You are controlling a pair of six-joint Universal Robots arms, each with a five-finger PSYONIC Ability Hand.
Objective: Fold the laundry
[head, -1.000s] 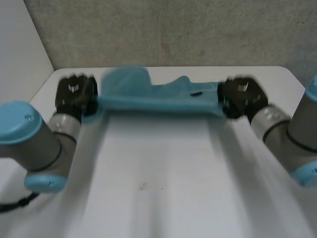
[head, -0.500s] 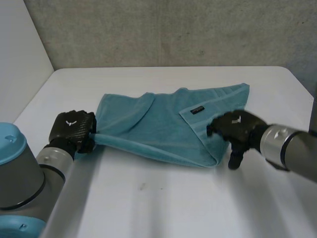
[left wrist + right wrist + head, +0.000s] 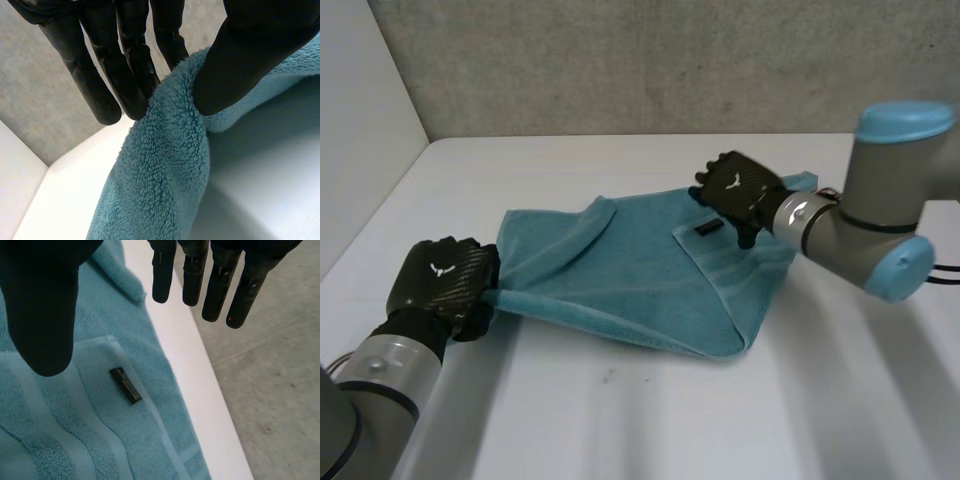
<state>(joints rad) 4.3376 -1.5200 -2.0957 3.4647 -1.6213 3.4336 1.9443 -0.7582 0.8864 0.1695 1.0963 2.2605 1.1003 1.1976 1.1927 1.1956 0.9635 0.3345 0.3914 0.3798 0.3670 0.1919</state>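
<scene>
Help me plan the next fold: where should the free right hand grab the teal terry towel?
For the open right hand, probably the corner of the teal terry towel's turned-over flap by the black label, approached from the right. It lies on top of the towel, close to the open hand.

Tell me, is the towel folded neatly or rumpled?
Loosely doubled, not neat: the towel lies skewed on the table, one flap turned over, its corner pinched in the left hand.
</scene>
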